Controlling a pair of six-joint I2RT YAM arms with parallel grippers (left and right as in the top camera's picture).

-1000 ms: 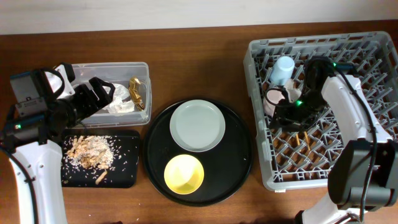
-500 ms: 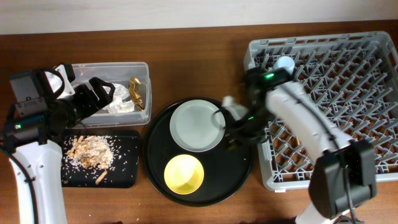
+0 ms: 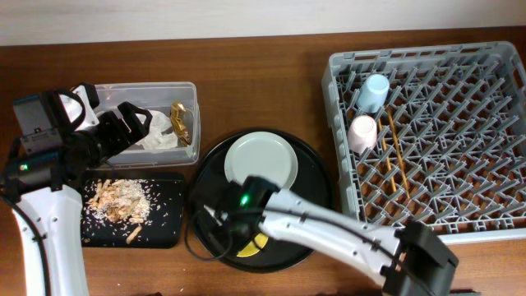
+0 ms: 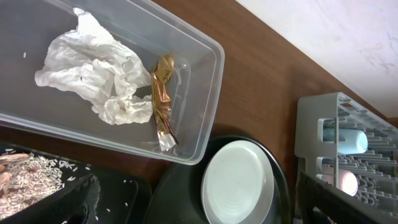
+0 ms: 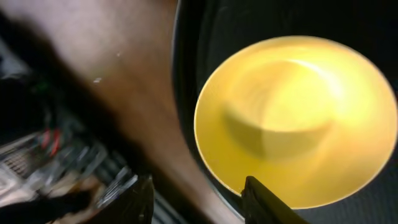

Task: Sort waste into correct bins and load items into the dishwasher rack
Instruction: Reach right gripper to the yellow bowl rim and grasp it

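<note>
Bowl step: right hand hangs open above the yellow bowl; next it likely must drop and pinch the near rim.

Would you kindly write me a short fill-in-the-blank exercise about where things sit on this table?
The tissue and gold wrapper lie in the clear ____.
The plate shares the round black tray with a ____ bowl.
The pink cup, blue cup and chopsticks all sit in the grey ____.
Missing words: tub; yellow; rack.
</note>
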